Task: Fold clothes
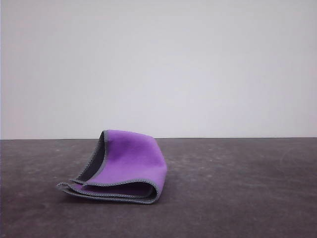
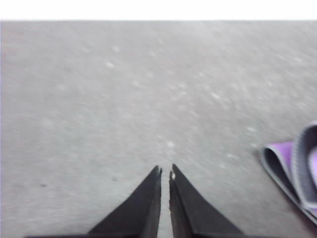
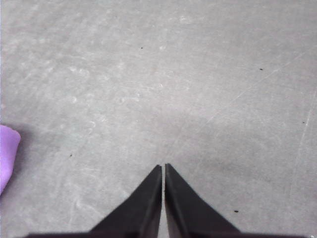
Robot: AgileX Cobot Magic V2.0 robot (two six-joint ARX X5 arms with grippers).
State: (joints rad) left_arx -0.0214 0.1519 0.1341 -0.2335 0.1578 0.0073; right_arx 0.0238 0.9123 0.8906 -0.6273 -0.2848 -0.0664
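We find the left gripper [image 2: 165, 171] with its two black fingers [image 2: 148, 203] pressed nearly together, only a sliver of gap between the tips, and nothing held between them. It hangs over bare table [image 2: 124, 99]. The right gripper [image 3: 163, 166] is in like condition: fingers [image 3: 183, 203] closed tip to tip, nothing between them, over scuffed grey surface.

Outward from the left gripper, we note the cloth [image 2: 297, 163] lying off to one side, apart from the fingertips, its stacked grey-edged layers showing. A purple edge of it [image 3: 7, 153] appears in the right wrist view, likewise apart from that gripper.

In the front view the cloth [image 1: 131, 166] lies folded on the dark table [image 1: 237, 188], purple face outward, dark grey lining visible at its left opening. A pale wall [image 1: 158, 64] stands behind.
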